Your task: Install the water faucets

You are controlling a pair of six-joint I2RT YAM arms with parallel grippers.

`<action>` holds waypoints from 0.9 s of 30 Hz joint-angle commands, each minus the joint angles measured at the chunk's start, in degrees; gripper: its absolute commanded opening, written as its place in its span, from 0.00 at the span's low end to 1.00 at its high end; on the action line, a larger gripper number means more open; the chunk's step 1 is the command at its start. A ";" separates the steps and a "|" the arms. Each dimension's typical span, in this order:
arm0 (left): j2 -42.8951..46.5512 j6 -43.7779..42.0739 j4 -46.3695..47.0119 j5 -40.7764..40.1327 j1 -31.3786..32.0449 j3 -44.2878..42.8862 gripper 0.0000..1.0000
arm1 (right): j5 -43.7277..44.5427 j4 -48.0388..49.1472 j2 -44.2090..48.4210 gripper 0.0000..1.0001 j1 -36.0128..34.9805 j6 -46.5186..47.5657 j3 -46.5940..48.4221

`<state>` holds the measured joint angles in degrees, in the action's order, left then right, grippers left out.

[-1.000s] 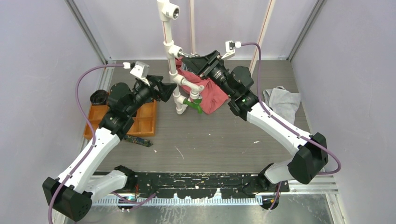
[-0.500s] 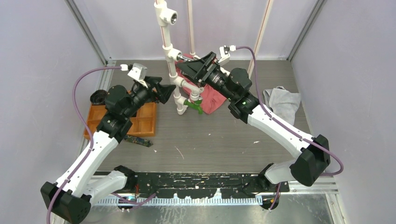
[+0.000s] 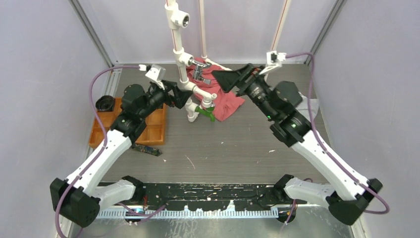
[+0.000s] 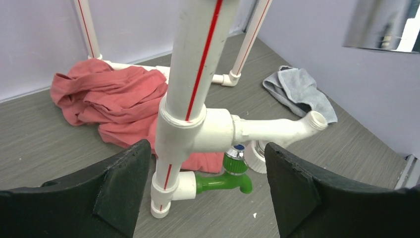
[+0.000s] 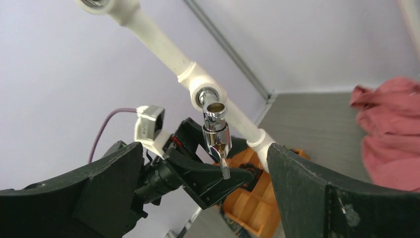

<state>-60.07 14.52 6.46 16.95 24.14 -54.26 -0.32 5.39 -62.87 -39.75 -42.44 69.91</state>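
A white pipe stand [image 3: 190,101] rises from the table's middle. One of the water faucets, the shiny silver one [image 3: 199,73], hangs from an upper tee [image 5: 205,89], handle down [image 5: 216,136]. The other, a green tap [image 3: 205,111], sticks out of the lowest fitting [image 4: 223,181]. My right gripper [image 3: 220,79] is open just right of the silver faucet, its fingers [image 5: 337,193] well apart from it and holding nothing. My left gripper [image 3: 179,96] is open with the pipe [image 4: 190,74] standing between its jaws, unclamped [image 4: 208,193].
A red cloth [image 3: 225,99] lies behind the stand. In the left wrist view a grey cloth [image 4: 297,91] sits to the right. An orange compartment tray [image 3: 153,126], a black round part [image 3: 105,103] and a dark board [image 3: 147,148] lie at left.
My right gripper opened, let go of the silver faucet and drew back to the right, leaving it on the tee. My left gripper opened wider around the pipe.
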 commanded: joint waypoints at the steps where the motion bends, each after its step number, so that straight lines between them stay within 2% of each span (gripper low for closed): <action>1: -3.36 0.27 5.71 -1.92 1.11 -4.22 0.83 | 8.50 -3.67 6.29 1.00 -0.10 10.92 2.57; 10: -9.43 2.24 14.71 -7.83 4.27 -6.51 0.77 | 14.56 -9.60 11.10 1.00 -0.15 19.26 3.24; 15: -11.54 2.10 17.62 -10.71 4.79 -6.85 0.66 | 14.51 -10.74 11.49 1.00 -0.17 19.50 3.06; 17: -12.19 1.93 18.15 -10.81 4.78 -6.98 0.58 | 14.64 -10.20 11.75 1.00 -0.15 19.54 2.28; 21: -12.25 2.11 19.20 -9.66 4.95 -6.70 0.34 | 10.45 -9.62 11.54 1.00 -0.10 22.83 2.15; 25: -10.92 2.27 18.40 -9.37 4.97 -5.89 0.07 | 6.03 -14.34 8.87 1.00 -0.17 31.48 7.21; 26: -10.27 2.26 18.04 -9.50 4.95 -5.49 0.01 | 4.95 -15.77 8.03 1.00 -0.15 33.95 8.57; 27: -9.24 2.26 17.69 -9.70 4.95 -5.04 0.00 | 3.92 -16.43 7.53 1.00 -0.11 36.38 9.26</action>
<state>-72.73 11.99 18.98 6.24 28.45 -58.37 9.02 -8.80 -53.34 -39.75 -16.84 73.41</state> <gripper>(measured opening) 0.373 0.998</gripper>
